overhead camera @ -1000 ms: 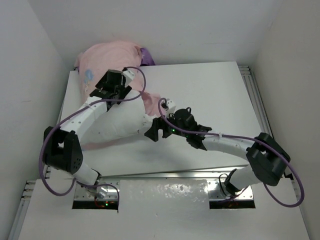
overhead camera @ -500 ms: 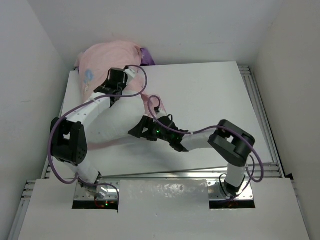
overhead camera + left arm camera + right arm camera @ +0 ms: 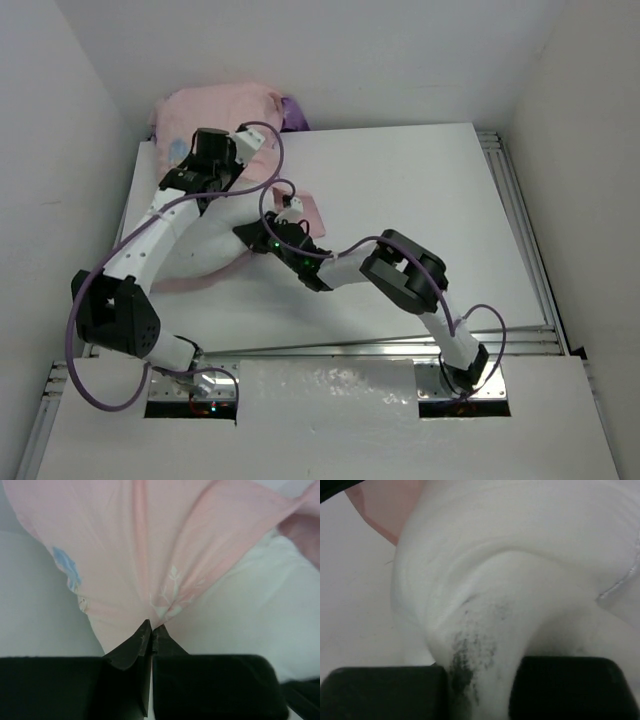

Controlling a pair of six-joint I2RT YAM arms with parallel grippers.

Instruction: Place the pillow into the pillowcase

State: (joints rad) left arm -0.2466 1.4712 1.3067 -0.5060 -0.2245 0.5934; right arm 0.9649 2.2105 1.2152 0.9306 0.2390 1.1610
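Left gripper (image 3: pixel 151 627), spread wide a second ago, now clenched tip to tip on a fold of the pillowcase (image 3: pixel 150 540), pink inside showing; wrist has barely moved, still toward the table's (image 3: pixel 420 190) far left corner. Right gripper (image 3: pixel 479 680), open a moment back, now pinches a bunched ridge of the pillow (image 3: pixel 520 555) between its fingers; that arm has reached farther left, elbow folded over mid-table. Pillow lies on the left of the table, far end under the pink fabric, which heaps past the far left edge.
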